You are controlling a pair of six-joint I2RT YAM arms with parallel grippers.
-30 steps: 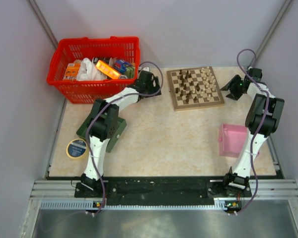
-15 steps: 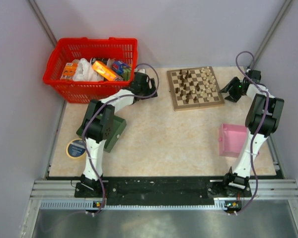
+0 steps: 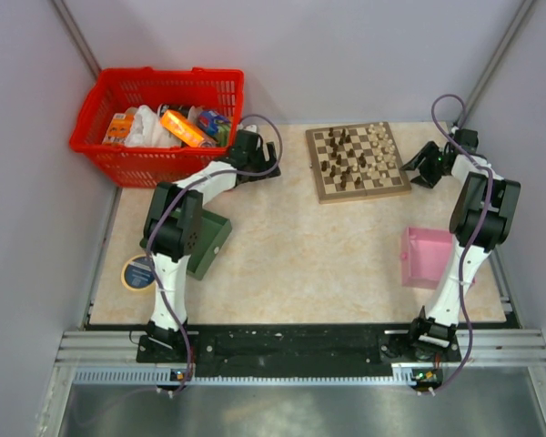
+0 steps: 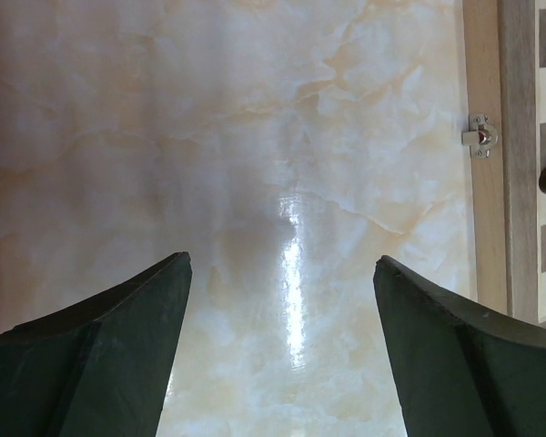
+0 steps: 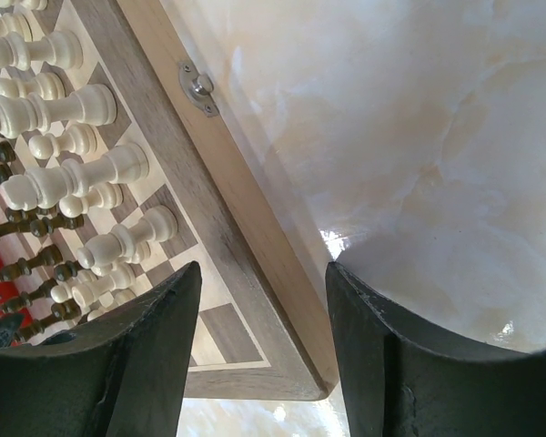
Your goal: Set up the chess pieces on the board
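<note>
The cream marble-look table (image 3: 300, 246) fills the floor of the booth, both arms bolted at its near edge. A red plastic mesh basket (image 3: 109, 155) full of packets sits at the far left corner. The square wooden chessboard with dark and cream checks and a tan border (image 3: 362, 192) lies against the far edge, right of the middle. A pink open box (image 3: 426, 257) stands near the right edge. A dark green tray (image 3: 209, 241) lies by the left edge, partly under the left arm.

The left gripper (image 4: 282, 264) hangs over bare table between the basket and the board, fingers spread wide with nothing between them. The board's left border and its small metal clasp (image 4: 480, 137) edge into its wrist view. The right gripper (image 5: 264, 266) hovers just beside the board's right edge, over one corner, fingers about half apart and empty.

Smallest are the chess pieces. The pale cream ones (image 5: 73, 177) stand on the right side of the board, the dark brown ones (image 3: 338, 159) spread over the left half, and several of both look out of line.

To my eye this is the moment between placements, and no piece is in hand. The right arm is closest, so I would expect it to reach in over the border, pick a stray cream piece and close on its narrow stem. The pieces stand close, so a neighbour could easily be toppled.
</note>
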